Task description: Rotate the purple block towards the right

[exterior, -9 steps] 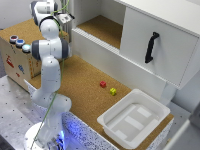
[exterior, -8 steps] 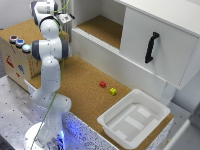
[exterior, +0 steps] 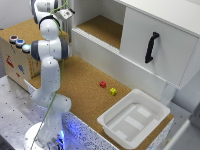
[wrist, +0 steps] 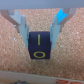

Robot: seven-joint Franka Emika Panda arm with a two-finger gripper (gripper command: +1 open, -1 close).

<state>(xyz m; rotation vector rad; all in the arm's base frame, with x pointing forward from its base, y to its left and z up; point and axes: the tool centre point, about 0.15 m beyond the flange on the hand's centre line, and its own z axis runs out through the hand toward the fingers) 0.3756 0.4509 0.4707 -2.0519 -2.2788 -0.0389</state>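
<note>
Purple block (wrist: pixel 39 44) is held above the cork table (wrist: pixel 65 62) between the end effector's (wrist: pixel 39 31) fingers (wrist: pixel 21 29), which are clamping it.

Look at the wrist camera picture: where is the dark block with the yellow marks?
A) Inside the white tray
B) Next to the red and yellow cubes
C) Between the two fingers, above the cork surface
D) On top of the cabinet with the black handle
C. In the wrist view the dark block is held above the cork surface with one of the fingers on either side of it, framing it.
</note>
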